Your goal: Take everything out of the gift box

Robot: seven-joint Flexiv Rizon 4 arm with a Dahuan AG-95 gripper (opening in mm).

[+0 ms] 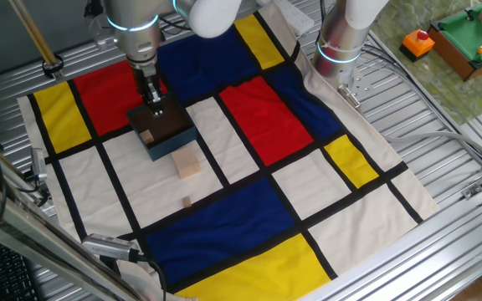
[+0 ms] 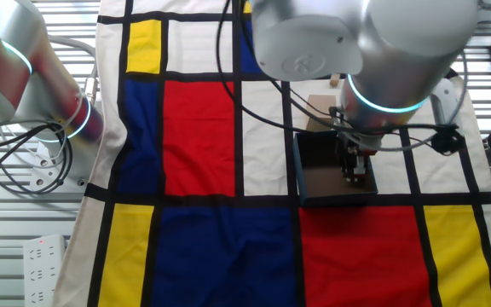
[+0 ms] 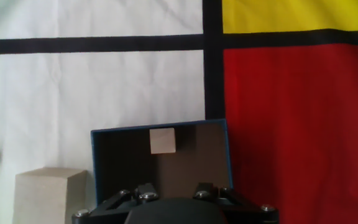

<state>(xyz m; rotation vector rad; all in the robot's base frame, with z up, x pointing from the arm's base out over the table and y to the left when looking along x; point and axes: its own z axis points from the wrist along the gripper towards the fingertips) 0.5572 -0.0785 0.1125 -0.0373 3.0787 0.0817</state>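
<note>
Right up against the hand camera sits the black gripper [image 3: 169, 205] body, hovering over the near wall of the gift box [image 3: 224, 163], and that is where the action is. Under it all lies the big colour-block cloth [image 1: 249, 117], red, blue, yellow and white panels, covering the slatted metal table [image 1: 442, 159]. The gift box sits toward the table's far-left corner in the fixed view that shows the whole cloth, on a white panel beside a red one. Already out on the white panel just beside the box is the pale beige cube [image 1: 188, 163], and a much smaller tan block [image 1: 187, 201] lies farther toward the table's near edge, apart from both. One small wooden block [image 3: 163, 141] is still inside, resting against the box's far wall in the hand view. So by my read the job is mostly done: one piece left to lift out. The fingers point down into the box, and they are partly open, with a gap between them in the hand view. Next move, I'd say: shift along to that last block, straddle it, close and lift clear of the wall.
</note>
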